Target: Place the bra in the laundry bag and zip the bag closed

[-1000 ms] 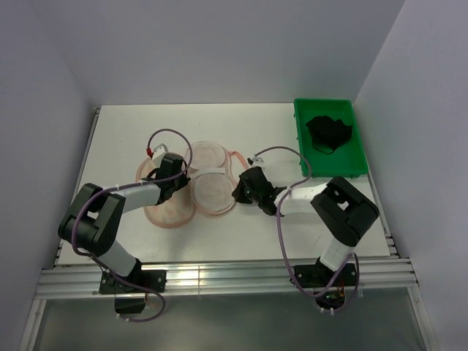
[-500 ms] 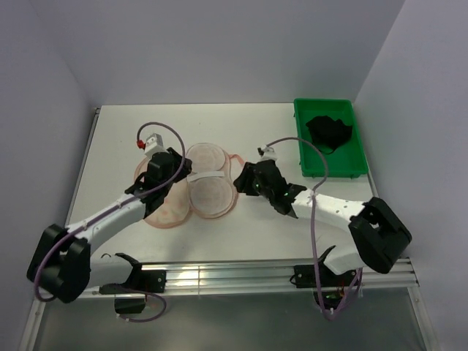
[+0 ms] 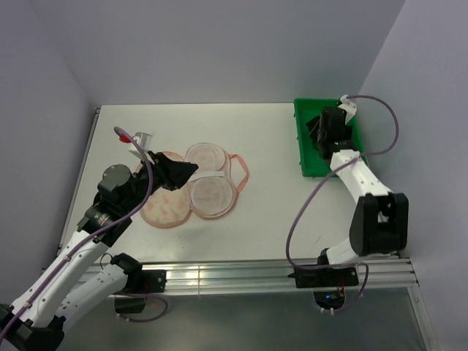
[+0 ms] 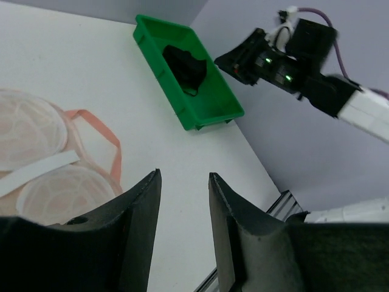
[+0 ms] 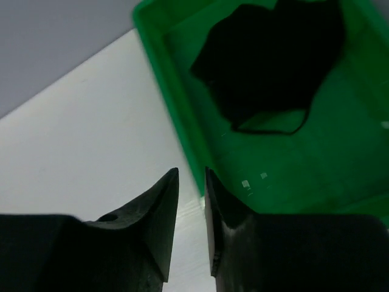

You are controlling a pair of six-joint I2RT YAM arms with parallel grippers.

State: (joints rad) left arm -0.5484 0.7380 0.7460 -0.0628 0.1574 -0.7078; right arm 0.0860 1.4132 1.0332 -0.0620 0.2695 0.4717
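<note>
The peach-pink mesh laundry bag [image 3: 199, 189] lies flat on the white table, left of centre; it also shows in the left wrist view [image 4: 36, 131]. The black bra [image 5: 273, 61] lies crumpled in the green tray [image 3: 305, 159] at the back right, as the left wrist view [image 4: 184, 66] also shows. My left gripper [image 3: 189, 168] hangs open and empty above the bag's near left part [image 4: 184, 174]. My right gripper [image 3: 319, 131] hovers over the tray's left rim, jaws a narrow gap apart and empty [image 5: 191, 171], just short of the bra.
The green tray [image 5: 176, 103] stands against the right wall. The bag's pink strap loop [image 3: 241, 170] lies to its right. White walls close the table at the back and sides. A metal rail [image 3: 234, 274] runs along the near edge.
Both grippers have left the bag. My left arm has lifted. My right arm has swung away to the back right, over the green tray.
</note>
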